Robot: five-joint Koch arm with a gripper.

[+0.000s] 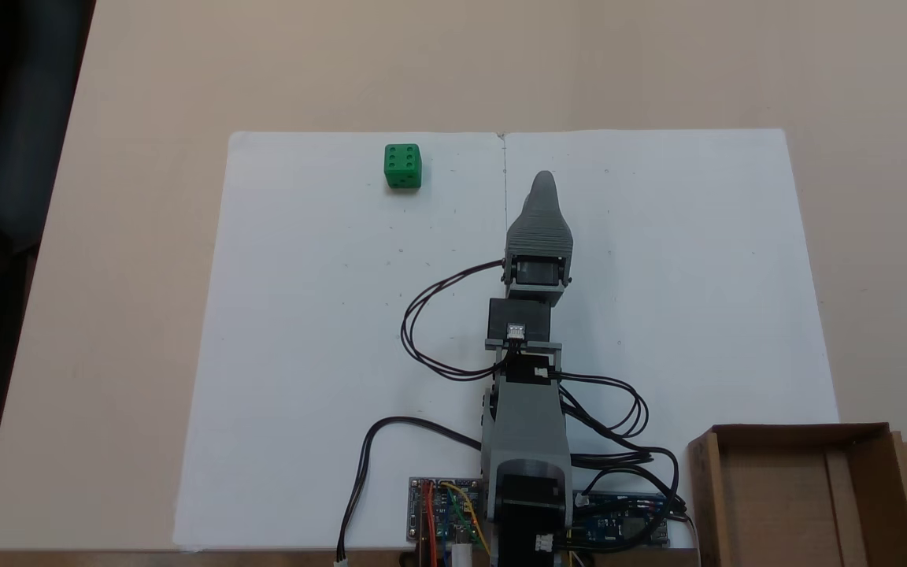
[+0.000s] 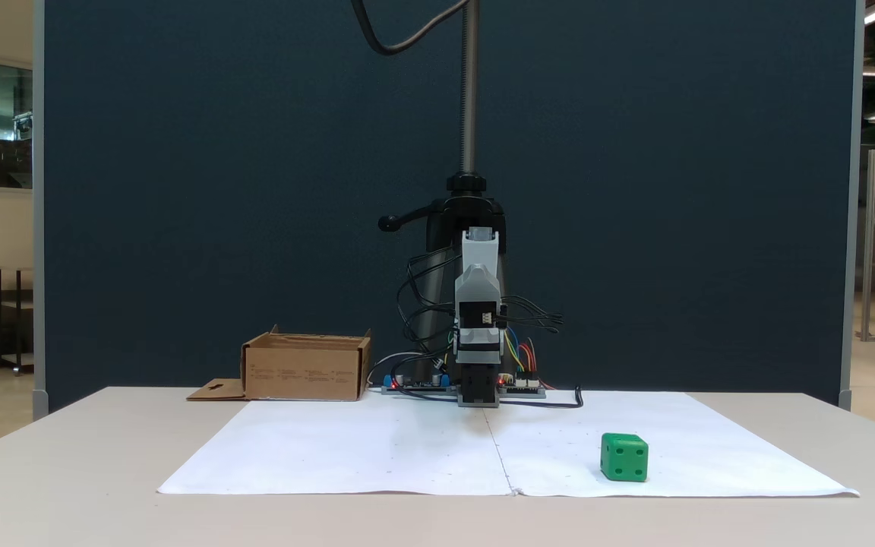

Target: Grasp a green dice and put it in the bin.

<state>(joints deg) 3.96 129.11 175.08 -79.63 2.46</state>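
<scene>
Item one, the landmark: a wide white paper sheet (image 1: 327,354) of two joined halves, laid flat on the beige table (image 1: 146,79), presumably to give the cameras a plain ground. Item two: the small bright green plastic cube with rounded edges and sunken pips, the green dice (image 1: 402,165), resting on the sheet near its far edge in the top-down fixed view, left of the centre seam; in the front-facing fixed view it sits (image 2: 624,456) near the sheet's front edge, right of the seam. It lies free, nothing touching it. Item three: the grey printed arm, based at the sheet's near edge beside exposed circuit boards (image 1: 442,512) and loose black cables (image 1: 422,315). It stretches along the seam, its gripper (image 1: 544,183) raised well above the paper, well apart from the dice. One tapered tip shows from above, so I cannot tell whether the jaws are apart or together. Item four: the shallow brown cardboard bin (image 1: 784,488), open side up, just off the sheet's corner beside the base, likely within easy swing. It looks empty; the grasp is not yet begun.
</scene>
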